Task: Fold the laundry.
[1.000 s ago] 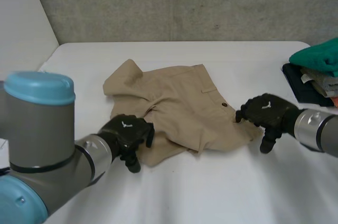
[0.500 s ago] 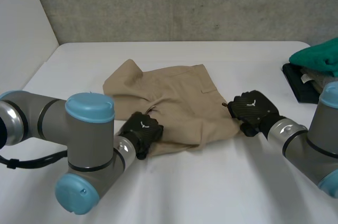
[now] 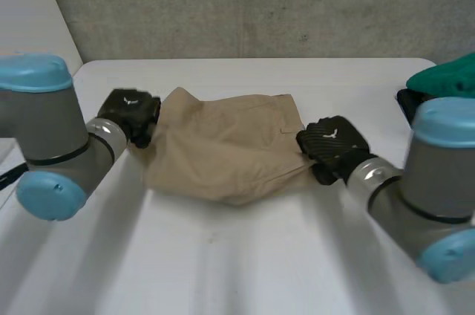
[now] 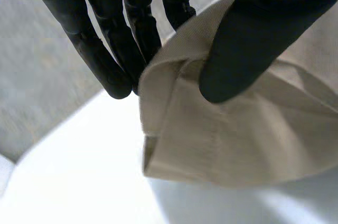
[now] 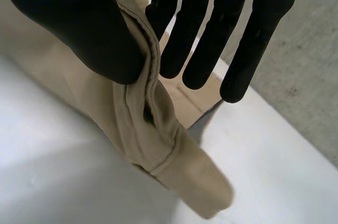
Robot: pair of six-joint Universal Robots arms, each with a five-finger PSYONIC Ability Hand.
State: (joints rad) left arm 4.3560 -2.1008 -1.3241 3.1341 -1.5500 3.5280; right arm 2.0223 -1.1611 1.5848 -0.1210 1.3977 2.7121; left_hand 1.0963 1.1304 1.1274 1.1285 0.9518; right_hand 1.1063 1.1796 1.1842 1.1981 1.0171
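Observation:
Tan shorts (image 3: 226, 148) lie folded over in the middle of the white table (image 3: 223, 255). My left hand (image 3: 130, 113) holds their left edge; in its wrist view the thumb (image 4: 253, 39) and fingers (image 4: 113, 57) pinch a hemmed corner of the tan shorts (image 4: 237, 134). At the right edge my right hand (image 3: 332, 147) grips the cloth. In the right wrist view its thumb (image 5: 79, 26) presses a thick seam of the shorts (image 5: 153, 129) against the fingers (image 5: 211, 34).
A stack of folded clothes with a green piece on top (image 3: 445, 81) sits at the table's far right, on a dark item (image 3: 415, 118). A grey concrete wall (image 3: 260, 3) rises behind the table.
Both hands closed on the shorts' near edge and carried it up and towards the far side, folding the near part over. The shorts now look shorter front to back.

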